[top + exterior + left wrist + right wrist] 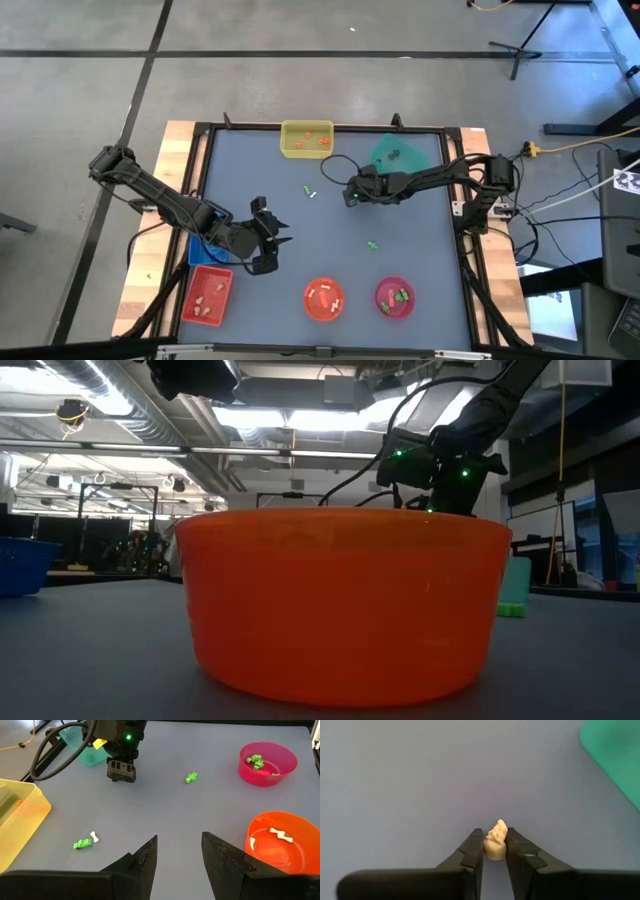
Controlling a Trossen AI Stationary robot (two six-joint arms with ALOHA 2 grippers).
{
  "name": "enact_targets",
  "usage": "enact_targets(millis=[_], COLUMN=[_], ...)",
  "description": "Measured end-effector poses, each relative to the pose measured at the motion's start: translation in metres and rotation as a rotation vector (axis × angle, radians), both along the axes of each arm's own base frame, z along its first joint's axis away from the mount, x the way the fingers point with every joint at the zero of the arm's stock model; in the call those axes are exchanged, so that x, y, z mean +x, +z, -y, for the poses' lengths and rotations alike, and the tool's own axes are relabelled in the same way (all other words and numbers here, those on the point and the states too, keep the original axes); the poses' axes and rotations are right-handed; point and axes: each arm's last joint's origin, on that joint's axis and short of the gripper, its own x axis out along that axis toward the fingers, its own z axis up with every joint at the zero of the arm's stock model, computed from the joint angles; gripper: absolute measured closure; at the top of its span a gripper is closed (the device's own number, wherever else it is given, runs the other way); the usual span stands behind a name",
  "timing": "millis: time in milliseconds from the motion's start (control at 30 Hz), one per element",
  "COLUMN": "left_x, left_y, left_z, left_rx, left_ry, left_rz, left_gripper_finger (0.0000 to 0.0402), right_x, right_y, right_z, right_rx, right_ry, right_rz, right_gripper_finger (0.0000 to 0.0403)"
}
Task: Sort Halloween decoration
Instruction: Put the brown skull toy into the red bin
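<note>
My right gripper [350, 193] is down at the grey mat, a little right of the table's middle, and is shut on a tiny beige trinket [495, 840]. My left gripper [180, 855] hovers open over the near left of the mat with nothing between its fingers. Loose on the mat lie a green trinket [191, 778], and a green one [82, 844] beside a white bone [94, 837]. My right gripper pinches the beige trinket by its two sides [495, 851] between the two fingertips. The fingers slant down at it from the table's right. I cannot tell whether the trinket has left the mat.
A yellow tray [307, 138] and a teal tray [400, 152] stand at the far edge. Along the near edge are a red tray [208, 297], an orange bowl [323, 299] holding white bones and a pink bowl [394, 297] holding green pieces.
</note>
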Motion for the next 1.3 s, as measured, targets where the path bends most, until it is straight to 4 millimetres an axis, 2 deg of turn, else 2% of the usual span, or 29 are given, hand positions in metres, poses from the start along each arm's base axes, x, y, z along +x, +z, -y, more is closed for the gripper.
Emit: enact_targets(millis=[267, 533, 833, 1100, 1300], left_x=[0.0, 0.0, 0.0, 0.0, 0.0], left_y=[0.0, 0.001, 0.001, 0.0, 0.001], left_z=[-0.001, -0.001, -0.001, 0.0, 0.0], left_rx=[0.012, 0.032, 0.031, 0.008, 0.004], left_ry=[0.015, 0.037, 0.037, 0.009, 0.01], left_rz=[0.006, 0.015, 0.015, 0.004, 0.012], left_gripper_finger=[0.0263, 0.0263, 0.0263, 0.0263, 0.0263], right_x=[-0.001, 0.026, 0.051, 0.056, 0.057], right_y=[0.013, 0.031, 0.058, 0.073, 0.084], right_z=[-0.001, -0.012, -0.054, -0.094, -0.11], right_rx=[0.059, 0.183, 0.151, 0.135, 0.191], right_ry=[0.041, 0.238, 0.411, 0.519, 0.59], right_rz=[0.057, 0.379, 0.728, 0.879, 1.0], right_gripper_finger=[0.0333, 0.0332, 0.0332, 0.0331, 0.0331])
